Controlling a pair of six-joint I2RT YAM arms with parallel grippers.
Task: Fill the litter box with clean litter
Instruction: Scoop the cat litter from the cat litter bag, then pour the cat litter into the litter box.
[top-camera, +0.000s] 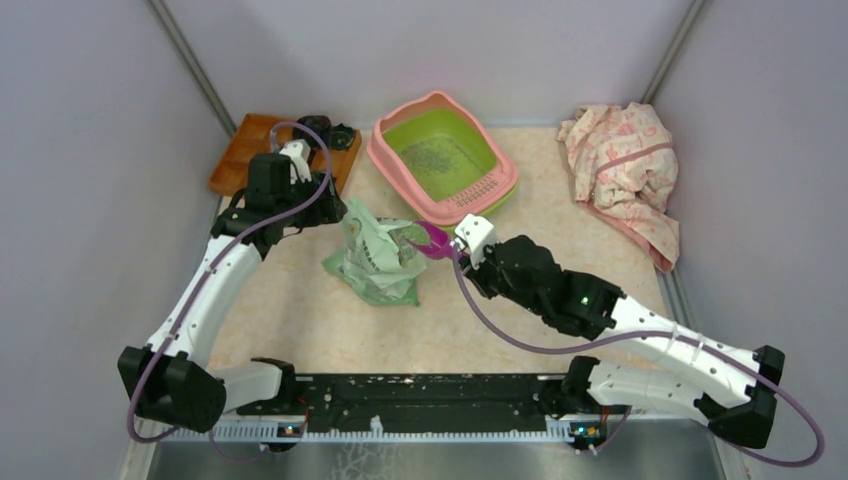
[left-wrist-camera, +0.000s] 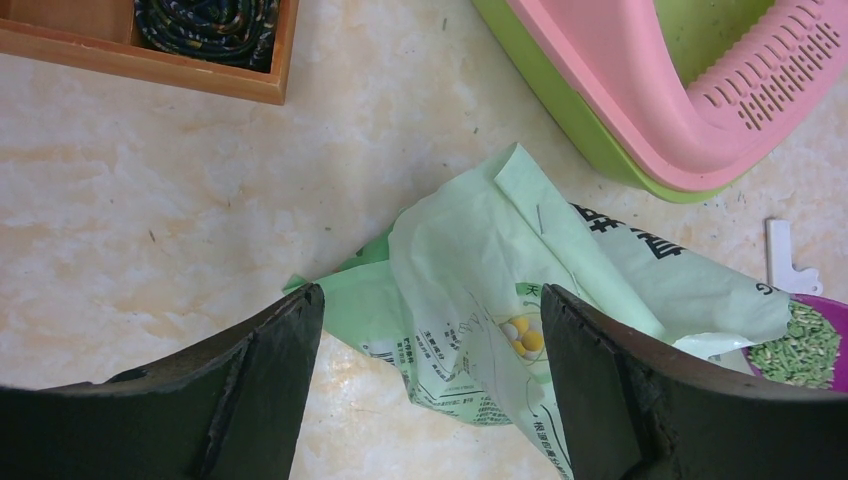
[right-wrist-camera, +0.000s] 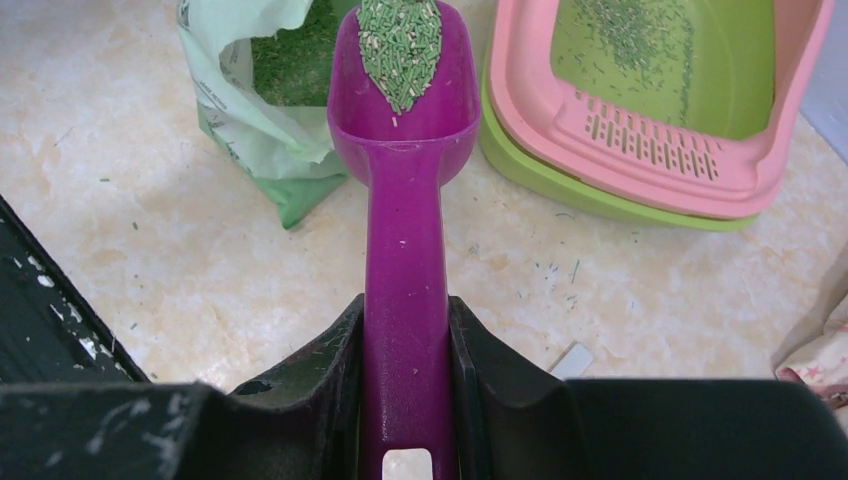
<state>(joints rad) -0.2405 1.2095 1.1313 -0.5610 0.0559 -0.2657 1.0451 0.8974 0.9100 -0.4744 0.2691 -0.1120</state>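
Firmly, the right tool clamps a purple scoop heaped with litter, beside the bag. The left tool hangs spread above the bag. The box sits far back on the worktop, litter speckling its basin.

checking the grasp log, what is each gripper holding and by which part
The right gripper grips the purple scoop by its handle; the left gripper is open, holding nothing.

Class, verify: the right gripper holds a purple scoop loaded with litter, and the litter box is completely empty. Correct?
No: the litter box holds a scatter of litter, per the right wrist view. The right gripper does hold the loaded scoop.
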